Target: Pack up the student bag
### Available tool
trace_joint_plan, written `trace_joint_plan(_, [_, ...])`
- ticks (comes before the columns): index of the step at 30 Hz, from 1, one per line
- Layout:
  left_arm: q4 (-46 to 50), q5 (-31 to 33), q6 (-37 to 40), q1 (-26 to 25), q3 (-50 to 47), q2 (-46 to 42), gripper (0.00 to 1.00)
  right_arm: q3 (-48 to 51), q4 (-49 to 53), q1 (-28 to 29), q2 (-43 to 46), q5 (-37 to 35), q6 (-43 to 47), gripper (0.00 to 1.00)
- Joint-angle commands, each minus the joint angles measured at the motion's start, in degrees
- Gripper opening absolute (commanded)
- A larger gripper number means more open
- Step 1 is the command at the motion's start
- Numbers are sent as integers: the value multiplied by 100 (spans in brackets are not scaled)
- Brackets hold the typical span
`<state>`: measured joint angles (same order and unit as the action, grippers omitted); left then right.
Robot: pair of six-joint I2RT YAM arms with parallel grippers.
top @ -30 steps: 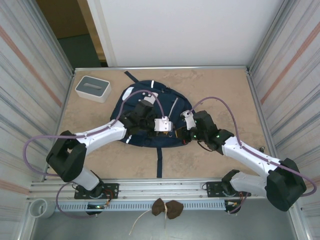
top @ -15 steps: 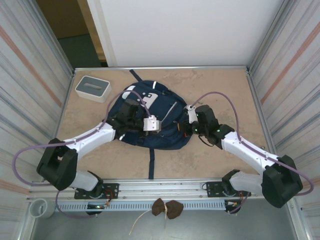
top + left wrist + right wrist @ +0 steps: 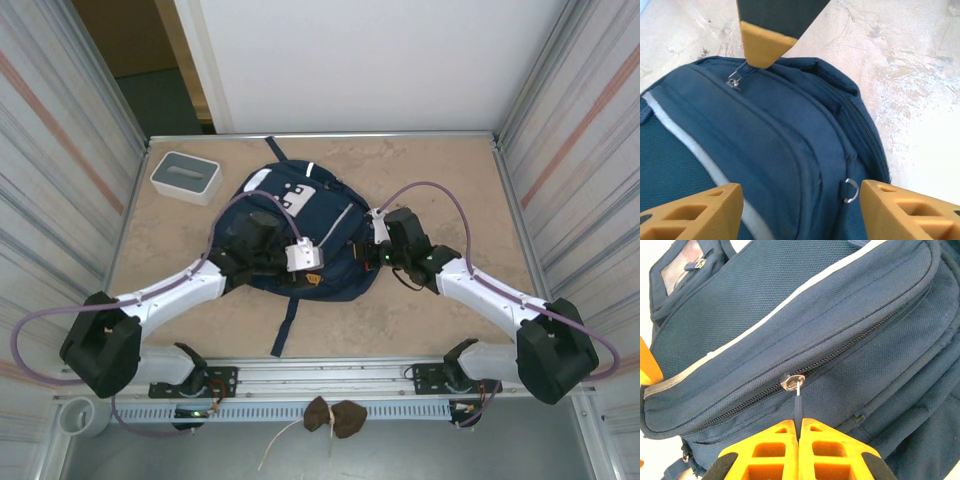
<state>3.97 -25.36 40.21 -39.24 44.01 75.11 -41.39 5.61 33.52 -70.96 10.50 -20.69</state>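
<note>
Navy blue fabric student bag [image 3: 322,205] with thin light stripes and white patches lies flat mid-table on the beige stone-pattern table [image 3: 450,180], between both arms. One dark strap [image 3: 285,330] trails off its near edge toward the rail.

Left gripper [image 3: 313,278] sits over the near-centre part of the bag. In the left wrist view its orange fingers [image 3: 700,210] stand wide apart with nothing between them, hovering above the bag's [image 3: 765,150] blue panel. A small metal ring [image 3: 851,190] shows on the bag seam just beside the right-hand finger.

Right gripper [image 3: 366,258] is at the bag's right edge. In the right wrist view its orange fingers [image 3: 775,450] are pressed together, clamped on the thin dark zipper pull [image 3: 798,405]. The pull hangs from a silver slider [image 3: 792,381] on the curved zip running across the bag's [image 3: 790,315] pocket. The zip reads closed on both sides of the slider, as far as can be seen. The left wrist view catches the right gripper [image 3: 762,50] tip at the top, touching the same pull [image 3: 737,77].

Small white-and-grey box [image 3: 186,176] stands at the far-left corner of the table, near the bag but not touching it. Brown lumpy object [image 3: 335,417] rests on the near rail between the arm bases; can't tell what it is.
</note>
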Motion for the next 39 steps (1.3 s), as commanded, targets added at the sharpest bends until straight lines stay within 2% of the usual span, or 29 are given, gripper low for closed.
trace_joint_plan(1, [-132, 1017, -972, -325, 318, 57, 65, -55, -235, 40, 103, -77, -183, 0])
trace_joint_plan(5, [-305, 1804, -1429, -792, 542, 495, 65, -54, -270, 66, 177, -40, -232, 0])
trace_joint_plan(9, [-379, 2180, -1635, -962, 880, 1034, 61, -36, -288, 84, 213, -37, -258, 0])
trace_joint_plan(10, [-387, 2215, -1656, -962, 947, 1155, 58, -20, -288, 86, 229, -39, -267, 0])
trace_joint_plan(13, [-513, 2236, -1675, -962, 998, 1303, 37, 53, -288, 81, 304, -128, -253, 0])
trace_joint_plan(16, [-733, 1912, -1567, -904, 819, 1193, 17, 108, -197, 30, 337, -305, -141, 0])
trace_joint_plan(18, [-900, 1390, -1431, -772, 580, 990, 11, 154, -183, -87, 339, -359, -80, 0])
trace_joint_plan(20, [-1017, 536, -1158, -558, 264, 684, 10, 154, -152, -221, 297, -390, -30, 0])
trace_joint_plan(25, [-1250, -1181, -989, 326, -386, -14, 9, 105, -190, -276, 126, -472, 82, 0])
trace_joint_plan(27, [-1176, -1402, -891, 594, -508, -181, 9, 61, -208, -251, 42, -436, 74, 0])
trace_joint_plan(30, [-947, -1249, -763, 824, -538, -260, 11, 19, -297, -115, -20, -427, 65, 0])
trace_joint_plan(34, [-708, -811, -884, 819, -381, -293, 37, -3, -347, 34, 49, -361, 35, 0])
trace_joint_plan(36, [-603, -426, -857, 631, -291, -343, 48, 8, -367, 76, 131, -339, -18, 0])
trace_joint_plan(39, [-488, 307, -644, 207, -144, -338, 58, 56, -409, 152, 268, -338, -96, 0])
